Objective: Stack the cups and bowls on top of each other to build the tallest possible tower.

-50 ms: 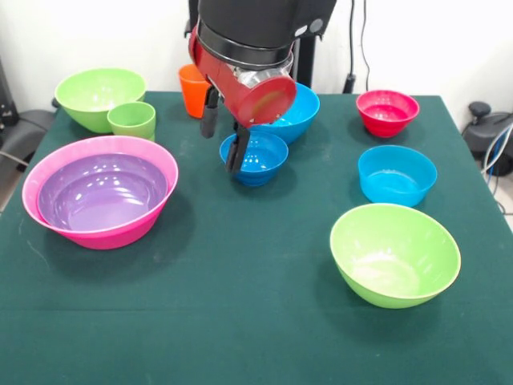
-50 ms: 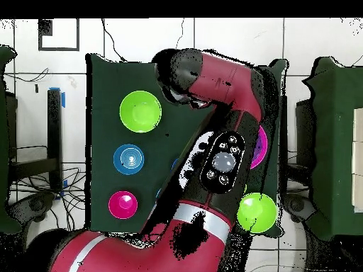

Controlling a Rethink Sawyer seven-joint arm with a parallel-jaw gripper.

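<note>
We take the pink bowl (image 1: 156,164) first, at the left of the front view: it already holds the purple bowl (image 1: 100,192) nested inside, so we judge this pair to be the tower's base. Lower right sits a lime bowl (image 1: 394,255), alone; a second lime bowl (image 1: 98,95) is at upper left, with the green cup (image 1: 132,119) just in front of it, touching or nearly so. A blue bowl (image 1: 298,112) lies behind the arm (image 1: 248,48), another blue bowl (image 1: 396,173) sits right of centre, and the red bowl (image 1: 387,111) is at upper right. The orange cup (image 1: 191,88) stands upright at top centre, partly hidden by the arm.

The gripper (image 1: 220,136) hangs high over bare table, in front of the small blue bowl (image 1: 255,157) near the centre. Its fingers (image 1: 208,119) are spread apart: one only crosses the bowl's left rim in the front view, being high above the table and nearer the camera, and the other stands clear to the left. Nothing is held. The base lies to the left and lower in the frame from here, well apart.

The green bench (image 1: 240,321) is bare and level between them. The overhead view is mostly arm and adds little.
</note>
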